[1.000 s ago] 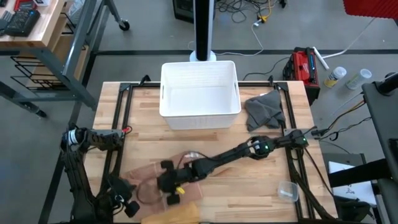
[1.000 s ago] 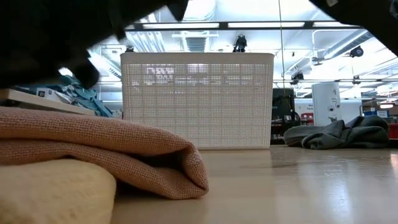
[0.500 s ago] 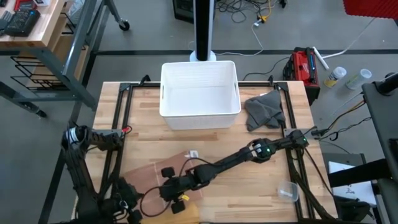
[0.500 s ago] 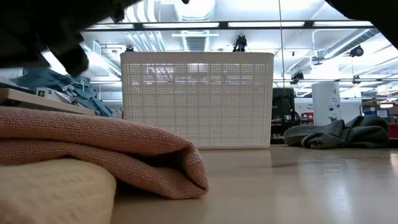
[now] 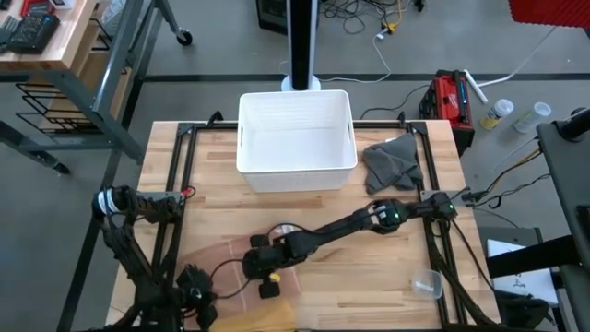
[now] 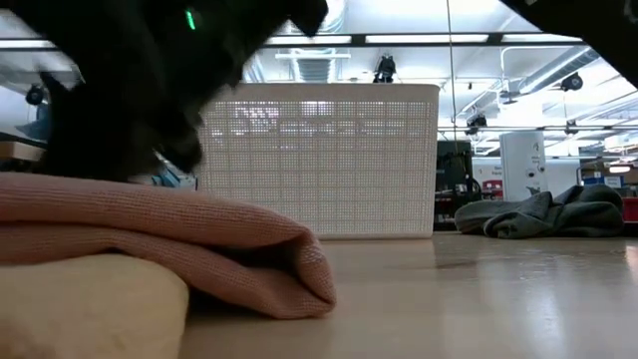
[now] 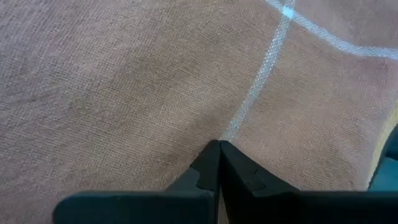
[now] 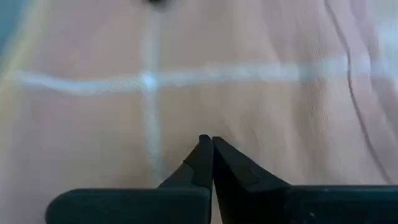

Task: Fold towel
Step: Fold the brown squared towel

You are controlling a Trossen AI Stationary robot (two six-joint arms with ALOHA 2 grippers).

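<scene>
A salmon-pink towel (image 5: 221,256) with pale stripes lies in folded layers near the table's front left, its rounded fold (image 6: 309,274) resting on the wood. Part of it lies on a yellow towel (image 6: 80,309) at the front edge. My left gripper (image 7: 219,144) is shut, its tips at the pink towel (image 7: 124,74) beside a pale stripe. My right gripper (image 8: 206,140) is shut over the towel (image 8: 249,93) near a crossing of stripes. From above, my left gripper (image 5: 198,300) is at the towel's near left and my right gripper (image 5: 265,281) at its near right. My left gripper sets its shut fingertips (image 7: 208,158) on the towel's flat top beside the pale stripe (image 7: 239,121), slanting down from above. Whether any cloth is pinched between them cannot be told. My right gripper has its shut fingertips (image 8: 202,155) at the towel's top below the stripe crossing (image 8: 148,81); whether they touch it cannot be told.
A white slatted basket (image 5: 297,138) stands at the far middle, also seen across the table as the basket (image 6: 317,160). A crumpled grey cloth (image 5: 392,164) lies at the far right. A clear plastic cup (image 5: 426,283) sits near the front right, with bare wood between.
My right gripper went toward the table's near edge over the pink towel, then came back a little toward the far edge. My left gripper shifted slightly toward the table's right. A dark arm now hangs lower over the towel in the low view.
</scene>
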